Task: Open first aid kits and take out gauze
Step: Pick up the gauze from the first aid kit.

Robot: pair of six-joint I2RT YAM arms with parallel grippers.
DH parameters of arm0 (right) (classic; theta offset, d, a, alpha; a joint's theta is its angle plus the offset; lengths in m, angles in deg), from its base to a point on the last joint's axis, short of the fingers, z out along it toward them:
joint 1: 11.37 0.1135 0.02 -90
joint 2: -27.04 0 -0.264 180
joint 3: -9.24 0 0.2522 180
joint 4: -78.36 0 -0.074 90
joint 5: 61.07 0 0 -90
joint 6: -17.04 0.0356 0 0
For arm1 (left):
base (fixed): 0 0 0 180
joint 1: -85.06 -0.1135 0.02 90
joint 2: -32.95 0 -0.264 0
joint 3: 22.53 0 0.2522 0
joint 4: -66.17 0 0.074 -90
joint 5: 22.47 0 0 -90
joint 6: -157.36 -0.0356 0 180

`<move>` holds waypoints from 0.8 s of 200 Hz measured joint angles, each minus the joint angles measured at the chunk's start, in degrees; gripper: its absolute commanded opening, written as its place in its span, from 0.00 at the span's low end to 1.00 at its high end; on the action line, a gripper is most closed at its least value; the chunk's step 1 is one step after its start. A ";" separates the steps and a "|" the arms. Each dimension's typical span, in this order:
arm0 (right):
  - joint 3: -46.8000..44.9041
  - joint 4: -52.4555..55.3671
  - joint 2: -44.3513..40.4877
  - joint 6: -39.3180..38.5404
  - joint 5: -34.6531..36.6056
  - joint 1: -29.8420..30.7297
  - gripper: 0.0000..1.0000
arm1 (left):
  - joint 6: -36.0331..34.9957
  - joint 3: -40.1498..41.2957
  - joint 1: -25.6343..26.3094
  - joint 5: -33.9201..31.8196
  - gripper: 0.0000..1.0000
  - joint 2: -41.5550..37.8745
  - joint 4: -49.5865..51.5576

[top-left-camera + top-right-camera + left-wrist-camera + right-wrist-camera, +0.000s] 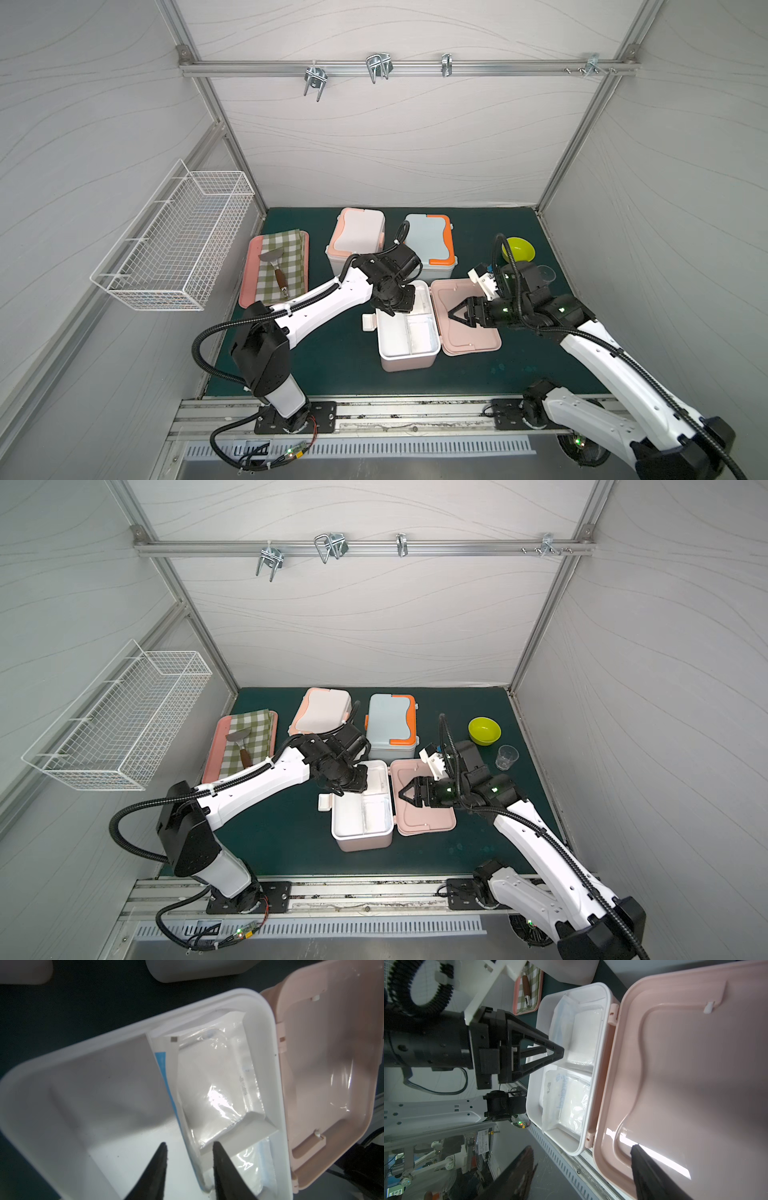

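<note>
The left gripper [190,1146] stood narrowly parted astride the edge of the gauze [218,1088] in the open pink first aid kit [409,363] (mid-frame in both top views). The right gripper [452,313] gaped wide and empty over the lid [469,336].

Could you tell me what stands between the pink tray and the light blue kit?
The white first aid kit with peach trim, shown in both top views.

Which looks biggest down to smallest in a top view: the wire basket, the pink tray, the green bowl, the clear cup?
1. wire basket, though it hangs on the side wall, nearer the camera
2. pink tray
3. green bowl
4. clear cup
</note>
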 measured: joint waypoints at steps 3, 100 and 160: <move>-0.02 -0.02 0.09 0.00 -0.07 0.28 0.74 | 0.11 0.00 0.00 0.09 0.28 0.02 -0.07; 0.92 -0.26 1.11 -1.38 -0.04 2.84 0.93 | 1.64 0.00 0.00 0.22 0.00 -2.69 -0.48; 3.80 0.87 2.03 -2.86 0.15 2.93 0.99 | 2.67 0.04 -0.61 -2.12 0.00 -9.33 -0.33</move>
